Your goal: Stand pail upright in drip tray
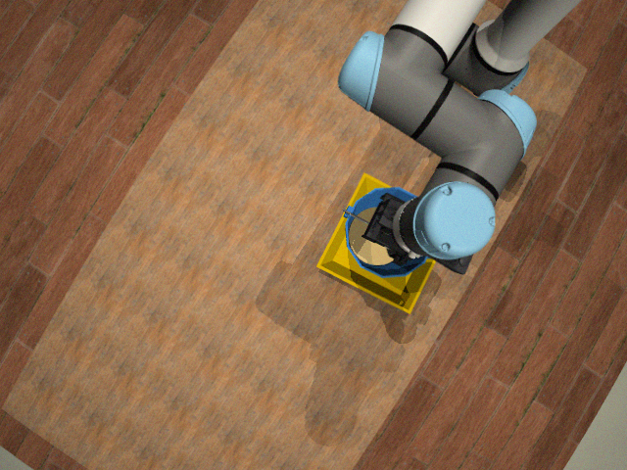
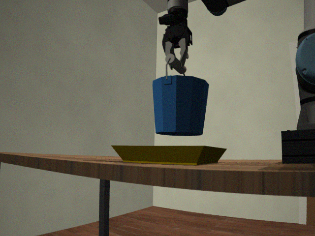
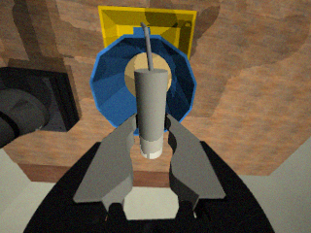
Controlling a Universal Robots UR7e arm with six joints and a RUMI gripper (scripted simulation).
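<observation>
The blue pail (image 2: 180, 105) hangs upright in the air by its wire handle, its base a short way above the yellow drip tray (image 2: 169, 154). My gripper (image 2: 176, 63) is shut on the grey grip of the handle (image 3: 151, 112). From above, the pail (image 1: 382, 237) is over the tray (image 1: 377, 243), covering much of it. In the wrist view the pail (image 3: 143, 80) hangs below the fingers, with the tray (image 3: 148, 24) beyond it.
The tray sits on a wooden table (image 2: 157, 172) near its right side. The arm's black base (image 2: 297, 146) stands on the table to the right of the tray. The arm's joints (image 1: 445, 126) hang over the tray's far side.
</observation>
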